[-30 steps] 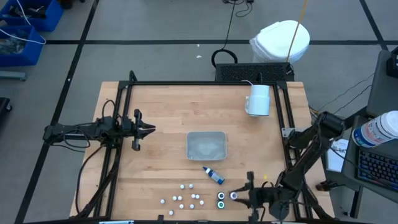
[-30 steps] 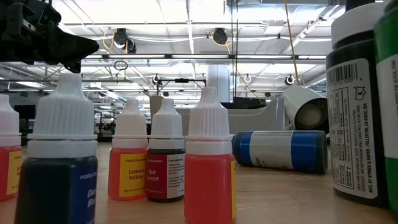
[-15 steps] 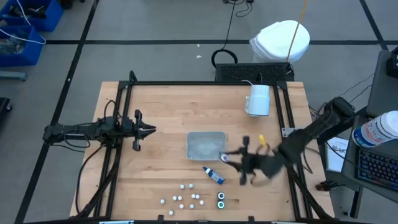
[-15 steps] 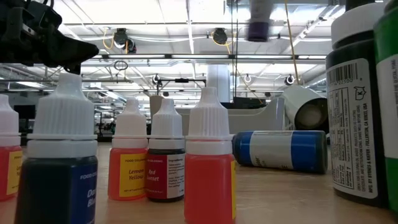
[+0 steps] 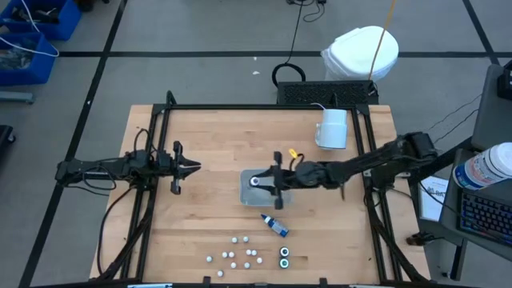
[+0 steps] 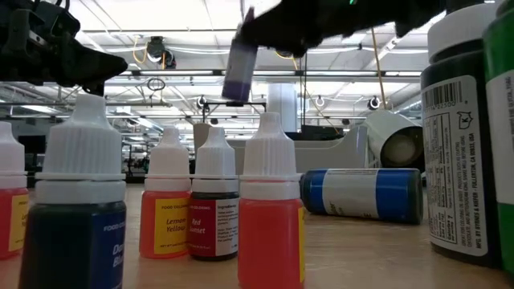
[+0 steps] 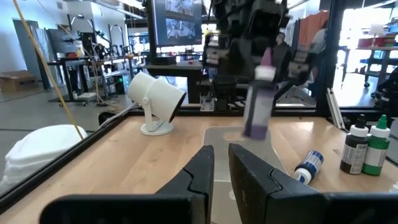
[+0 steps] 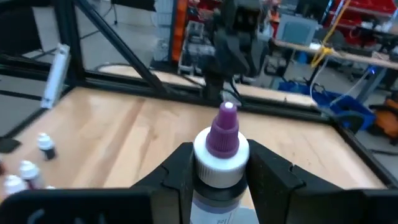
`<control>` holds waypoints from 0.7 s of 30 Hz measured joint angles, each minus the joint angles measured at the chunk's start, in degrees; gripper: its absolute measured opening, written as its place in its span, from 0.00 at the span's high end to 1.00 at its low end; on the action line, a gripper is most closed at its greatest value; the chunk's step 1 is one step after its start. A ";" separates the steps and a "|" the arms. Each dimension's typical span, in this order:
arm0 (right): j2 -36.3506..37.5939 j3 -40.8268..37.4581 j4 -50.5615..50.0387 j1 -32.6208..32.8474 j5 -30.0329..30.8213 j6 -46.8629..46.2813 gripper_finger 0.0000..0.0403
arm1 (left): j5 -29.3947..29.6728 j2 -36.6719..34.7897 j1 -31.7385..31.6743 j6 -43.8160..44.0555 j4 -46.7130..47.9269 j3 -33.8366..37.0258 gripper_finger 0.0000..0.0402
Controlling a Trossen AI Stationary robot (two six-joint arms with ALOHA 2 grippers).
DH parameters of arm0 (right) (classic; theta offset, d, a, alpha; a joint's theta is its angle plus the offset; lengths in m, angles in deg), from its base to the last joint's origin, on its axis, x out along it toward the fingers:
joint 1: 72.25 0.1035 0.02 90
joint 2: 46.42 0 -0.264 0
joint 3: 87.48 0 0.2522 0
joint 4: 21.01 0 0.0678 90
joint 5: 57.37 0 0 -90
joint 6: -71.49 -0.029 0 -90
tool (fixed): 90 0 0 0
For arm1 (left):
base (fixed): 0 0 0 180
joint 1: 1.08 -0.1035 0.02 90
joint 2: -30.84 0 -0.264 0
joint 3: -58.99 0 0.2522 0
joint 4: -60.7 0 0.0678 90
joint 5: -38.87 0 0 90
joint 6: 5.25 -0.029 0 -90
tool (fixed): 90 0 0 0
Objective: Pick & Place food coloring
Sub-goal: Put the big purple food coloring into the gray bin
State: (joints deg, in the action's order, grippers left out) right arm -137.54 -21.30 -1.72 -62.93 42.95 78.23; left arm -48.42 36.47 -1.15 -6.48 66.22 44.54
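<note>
Purple-tipped bottle (image 8: 221, 144) | clamped between right fingers (image 8: 274, 173) | above clear tray (image 5: 265, 198) | left fingers (image 7: 200, 171) nearly closed, empty

Two slim, dark, jointed arms of matte black, left arm (image 5: 104, 170) and right arm (image 5: 376, 162). Thin black cables along the links; yellow tag (image 5: 293, 152) mid-frame.

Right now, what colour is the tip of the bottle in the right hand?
Purple, above a white collar, on the bottle; right wrist view shows it best.
</note>
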 joint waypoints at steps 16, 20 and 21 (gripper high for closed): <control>-11.16 0.93 6.95 -3.26 0.15 -1.56 0.73 | 0.38 0.00 0.01 -0.44 0.09 0.00 0.86; -11.53 0.98 6.55 -3.90 0.15 -3.00 0.73 | 0.38 0.00 0.00 -0.55 0.10 0.00 0.86; -11.90 0.98 6.44 -4.10 0.11 -3.21 0.73 | 0.38 -0.01 0.00 -0.57 0.10 0.00 0.86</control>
State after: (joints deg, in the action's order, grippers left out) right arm -149.44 -20.32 4.72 -67.03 43.05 75.02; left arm -48.04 36.45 -1.16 -7.06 66.32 44.54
